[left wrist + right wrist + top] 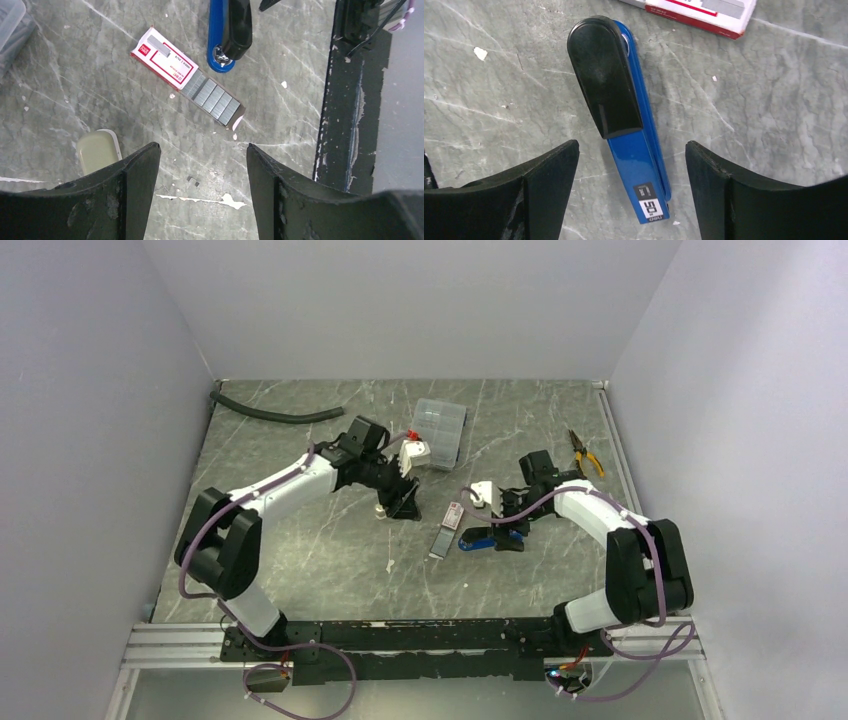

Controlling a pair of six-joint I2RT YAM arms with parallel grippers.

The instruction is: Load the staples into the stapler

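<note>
Black left gripper (202, 150), lower frame, jaws apart and empty; beyond it, mid-frame, the staples (214, 99) lie in their tray, slid half out of the white box (165, 56). Right gripper (631, 146), likewise spread and empty, straddles the blue stapler (624, 115), apparently closed, lying on the table (774, 100). Loading seemingly not begun: opening the stapler and inserting a strip remain.

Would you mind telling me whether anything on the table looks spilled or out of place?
A few stray staple-like bits lie on the table, apart from the staples, which are slid partway out of the white box. Nothing else stands out.
</note>
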